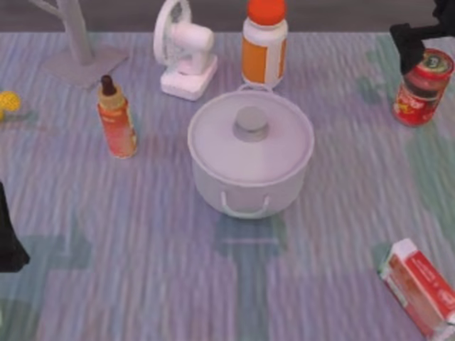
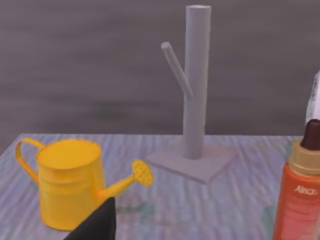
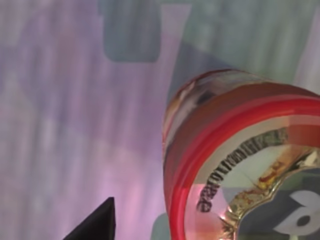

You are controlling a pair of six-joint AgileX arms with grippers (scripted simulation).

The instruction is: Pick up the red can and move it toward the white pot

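Note:
The red can [image 1: 423,87] stands on the table at the far right, with a dark label band and a red-rimmed top. My right gripper [image 1: 412,51] hovers just above and behind the can's top, open and holding nothing. In the right wrist view the can [image 3: 220,150] fills the frame close up, and one dark fingertip [image 3: 97,225] shows beside it, clear of it. The white pot [image 1: 250,153], with a domed lid and grey knob, sits in the middle of the table, well to the left of the can. My left gripper [image 1: 10,241] is parked at the left edge.
An orange bottle [image 1: 117,121] with a dark cap stands left of the pot. Behind the pot are a white fan-shaped appliance [image 1: 183,53] and an orange-capped jar [image 1: 264,42]. A grey stand [image 1: 75,42] and a yellow watering can [image 2: 70,182] are at far left. A red-and-white carton [image 1: 419,288] lies front right.

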